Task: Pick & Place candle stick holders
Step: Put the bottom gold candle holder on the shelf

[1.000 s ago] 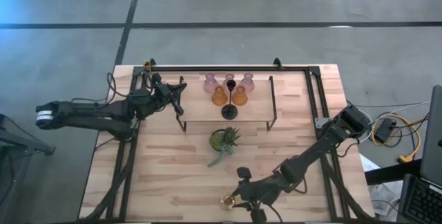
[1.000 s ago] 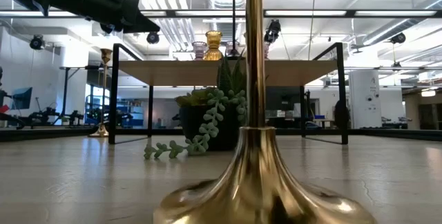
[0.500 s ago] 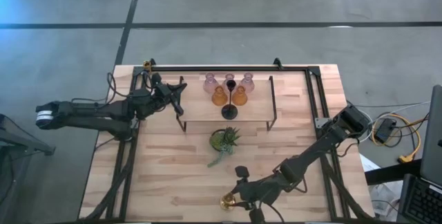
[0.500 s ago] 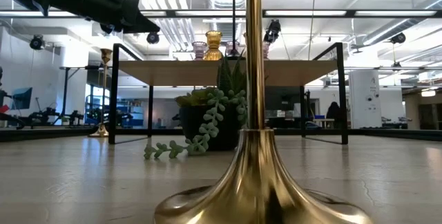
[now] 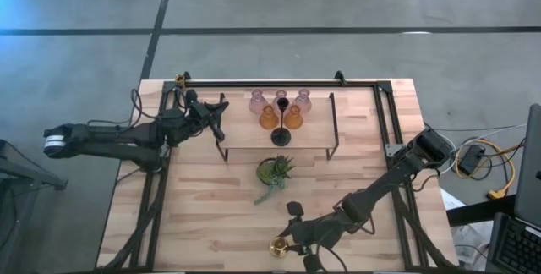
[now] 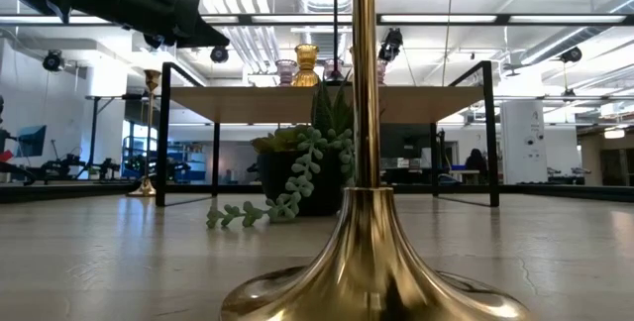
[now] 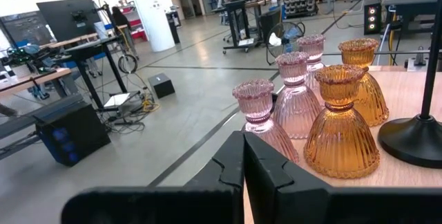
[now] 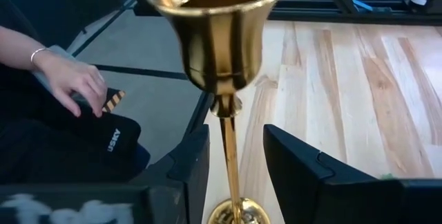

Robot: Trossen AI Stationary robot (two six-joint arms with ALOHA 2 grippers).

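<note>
A brass candle stick holder (image 8: 215, 37) stands upright on its round base (image 6: 371, 276) near the table's near edge (image 5: 277, 245). My right gripper (image 8: 235, 162) is open, with one finger on either side of the slim stem and a gap on both sides. Three pale pink holders (image 5: 281, 98), two amber ones (image 5: 281, 120) and a black one (image 5: 281, 135) stand on a raised shelf (image 5: 254, 140). A second brass holder (image 6: 149, 133) stands at the far left corner. My left gripper (image 7: 243, 172) is shut and empty beside the shelf's left end (image 5: 215, 117).
A small green potted plant (image 5: 275, 171) stands in front of the shelf, between it and the brass holder. A black rail frame (image 5: 279, 82) runs round the table's far and side edges. A person's hand (image 8: 69, 79) shows beyond the near edge.
The near brass holder's base has settled a little lower and toward the table's left in the low view. A dark part at the top of that view has gone out of it.
</note>
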